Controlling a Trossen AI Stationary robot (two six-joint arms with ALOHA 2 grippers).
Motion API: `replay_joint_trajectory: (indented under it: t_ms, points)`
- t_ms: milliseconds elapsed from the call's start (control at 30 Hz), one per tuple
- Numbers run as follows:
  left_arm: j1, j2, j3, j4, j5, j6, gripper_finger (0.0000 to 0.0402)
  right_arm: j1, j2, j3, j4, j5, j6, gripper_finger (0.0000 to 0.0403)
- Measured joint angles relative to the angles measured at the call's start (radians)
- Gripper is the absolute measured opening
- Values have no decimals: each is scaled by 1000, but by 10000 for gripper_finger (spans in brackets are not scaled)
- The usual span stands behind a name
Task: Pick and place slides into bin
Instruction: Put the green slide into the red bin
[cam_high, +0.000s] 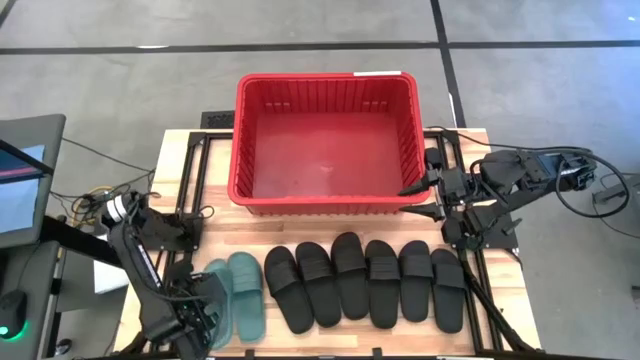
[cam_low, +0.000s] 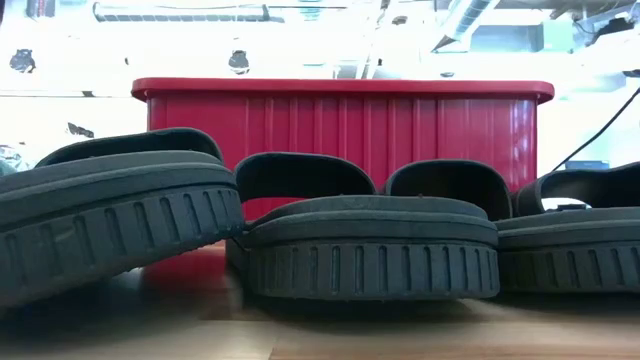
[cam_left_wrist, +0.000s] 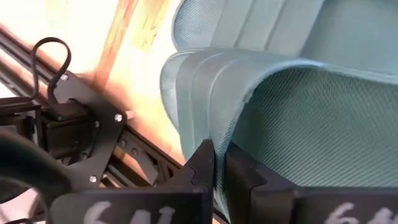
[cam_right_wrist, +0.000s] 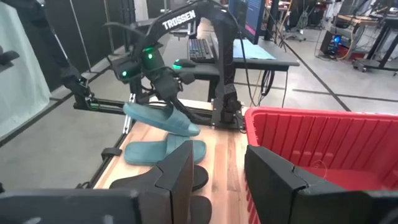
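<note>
**Left arm lifts a green slide at the table's near-left corner**

At the far left of the wooden table (cam_high: 180, 160), the left gripper (cam_high: 200, 310) had its fingers (cam_left_wrist: 202, 171) pressed together on the strap of one sage-green slide (cam_right_wrist: 161, 118), which the right wrist camera showed raised clear of the tabletop and tilted. Its partner, the second green slide (cam_high: 245, 292), lay flat on the wood just beside it (toe end toward the bin). To the right of that, six black slides (cam_high: 365, 280) lay side by side in a row along the near edge, soles down, their ribbed rims filling the low camera's picture. Beyond the row, at the table's middle and far side, stood the red bin (cam_high: 240, 140), with nothing visible inside it. Farther right, the right gripper (cam_high: 422, 198) hung just outside the bin's near-right corner, its fingers (cam_right_wrist: 177, 171) set partly apart and gripping nothing. A monitor (cam_high: 20, 175) stood off the table's left side.
</note>
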Motion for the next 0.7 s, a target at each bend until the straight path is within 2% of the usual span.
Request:
replay_joint_trajectory:
  t_ms: [233,333,533,700]
  points:
    - [28,-81,56,-2,1,35,1,0,0,0,0,0,-3,132]
    - [47,-117,92,-2,-36,60,1,0,0,0,0,0,-2,132]
    - [113,-180,185,-2,-242,141,0,0,0,0,0,0,0,132]
    - [212,-203,263,-1,-450,295,0,0,0,0,0,-1,0,132]
